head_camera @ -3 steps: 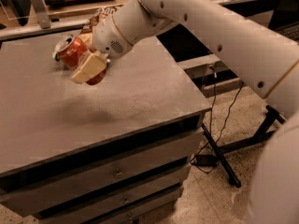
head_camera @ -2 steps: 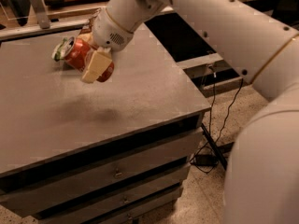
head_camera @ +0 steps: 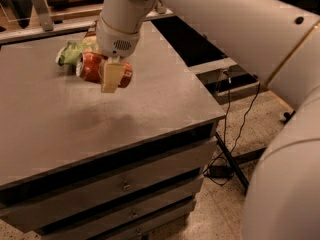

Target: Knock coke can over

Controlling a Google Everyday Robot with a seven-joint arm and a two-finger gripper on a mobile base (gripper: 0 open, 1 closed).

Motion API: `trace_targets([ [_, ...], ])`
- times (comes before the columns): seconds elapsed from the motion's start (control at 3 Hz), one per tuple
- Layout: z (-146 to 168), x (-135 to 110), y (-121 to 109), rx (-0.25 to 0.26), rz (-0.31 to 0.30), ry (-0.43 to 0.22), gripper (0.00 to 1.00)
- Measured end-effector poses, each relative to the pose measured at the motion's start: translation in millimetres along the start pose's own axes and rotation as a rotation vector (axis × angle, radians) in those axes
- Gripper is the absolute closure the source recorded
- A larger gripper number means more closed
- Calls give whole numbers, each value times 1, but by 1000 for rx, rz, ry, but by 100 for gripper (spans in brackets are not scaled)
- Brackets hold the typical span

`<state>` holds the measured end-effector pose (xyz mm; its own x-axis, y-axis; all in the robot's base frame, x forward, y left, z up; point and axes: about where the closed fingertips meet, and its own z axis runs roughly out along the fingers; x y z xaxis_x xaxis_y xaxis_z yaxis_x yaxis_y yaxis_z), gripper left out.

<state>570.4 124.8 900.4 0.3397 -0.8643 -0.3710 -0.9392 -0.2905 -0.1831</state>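
I am pinching the tipped coke can point(head_camera: 89, 68) between the jaws of the gripper point(head_camera: 108, 72) over the surface point(head_camera: 160, 99); next, I judge, comes releasing it flat.

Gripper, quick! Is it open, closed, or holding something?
Gripper: closed on the can, which lies sideways in it over the table, near the green bag.
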Motion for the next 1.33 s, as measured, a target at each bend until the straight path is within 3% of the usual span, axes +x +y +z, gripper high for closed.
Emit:
trace_targets([
  [0.33, 10, 2, 7, 59, -40, 105, 100],
  [0.67, 22, -2, 8, 99, -81, 160, 100],
  [1.33, 51, -9, 13, 79, -118, 186, 100],
])
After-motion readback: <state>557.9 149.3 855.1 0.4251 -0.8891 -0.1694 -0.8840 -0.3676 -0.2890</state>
